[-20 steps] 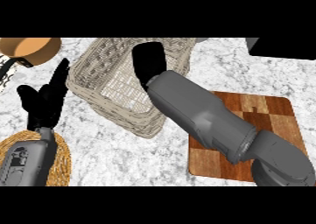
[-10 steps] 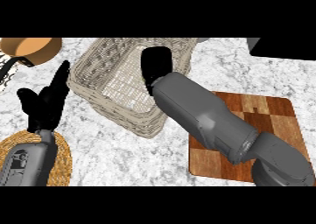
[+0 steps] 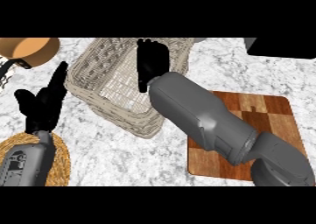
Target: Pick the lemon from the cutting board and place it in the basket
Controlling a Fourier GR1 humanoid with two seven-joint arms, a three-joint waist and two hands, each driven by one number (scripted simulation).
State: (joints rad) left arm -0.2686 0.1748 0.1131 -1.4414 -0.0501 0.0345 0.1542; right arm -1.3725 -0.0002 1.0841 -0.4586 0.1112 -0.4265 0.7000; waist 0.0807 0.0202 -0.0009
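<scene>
The woven basket stands at the back middle of the counter. My right hand hangs over the basket's right half, with its back toward the view and the grey forearm crossing the rim. No lemon shows anywhere; whatever lies under that hand is hidden. The wooden cutting board lies at the right, partly covered by my right arm, and its visible part is bare. My left hand rests open at the left, fingers up, apart from the basket.
A round woven mat lies at the lower left under my left forearm. A copper pot sits at the back left corner. A black object stands at the back right.
My right hand has shifted slightly over the basket's right side. The left hand has stayed still.
</scene>
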